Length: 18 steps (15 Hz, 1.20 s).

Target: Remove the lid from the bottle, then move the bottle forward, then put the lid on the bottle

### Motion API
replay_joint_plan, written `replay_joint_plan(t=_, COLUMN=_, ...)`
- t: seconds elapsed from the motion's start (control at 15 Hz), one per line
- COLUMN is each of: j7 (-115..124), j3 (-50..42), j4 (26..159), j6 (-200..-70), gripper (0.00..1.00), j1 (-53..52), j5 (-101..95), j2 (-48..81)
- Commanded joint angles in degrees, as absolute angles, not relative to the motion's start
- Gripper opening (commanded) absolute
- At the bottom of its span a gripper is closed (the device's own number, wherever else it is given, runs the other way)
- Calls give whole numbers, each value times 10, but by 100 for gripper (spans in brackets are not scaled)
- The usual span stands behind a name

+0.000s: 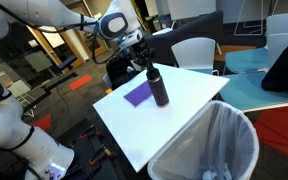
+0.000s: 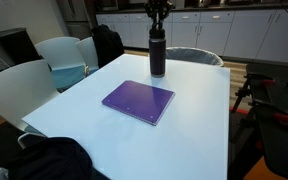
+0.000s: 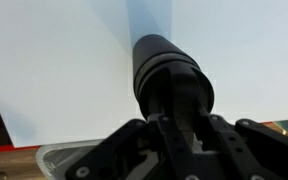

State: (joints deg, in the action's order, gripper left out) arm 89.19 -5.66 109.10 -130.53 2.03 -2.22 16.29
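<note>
The dark bottle [image 1: 159, 88] stands upright on the white table [image 1: 184, 95], near its far edge in an exterior view [image 2: 157, 58]. My gripper [image 2: 158, 20] comes down from above and is shut on the small black lid [image 2: 157, 28], which sits on the bottle's neck. The fingers hide little of the lid. In the wrist view I look down along the bottle's body [image 3: 162, 62], and the black fingers [image 3: 156, 135] close in on its top from both sides.
A flat purple sheet [image 2: 139, 100] [image 1: 138, 95] lies on the table just beside the bottle. A bin lined with a clear bag [image 1: 209, 140] stands at the table's edge. White chairs [image 2: 59, 55] and a dark backpack [image 2: 109, 45] stand around the table.
</note>
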Motion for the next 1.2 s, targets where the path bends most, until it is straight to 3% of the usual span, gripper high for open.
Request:
replay_joint_plan(t=0.0, j7=890, j3=-64, j4=1094, j6=-1315, gripper=6, j1=13, j5=-24, j2=149)
replay_joint_plan(t=0.6, j7=864, j3=-57, j4=1096, j6=-1289, gripper=6, j1=18, j5=-11, j2=104)
replay_joint_plan(t=1.13, j7=732, j3=-28, j4=1170, j6=-1160, gripper=6, j1=6, j5=-10, j2=-41)
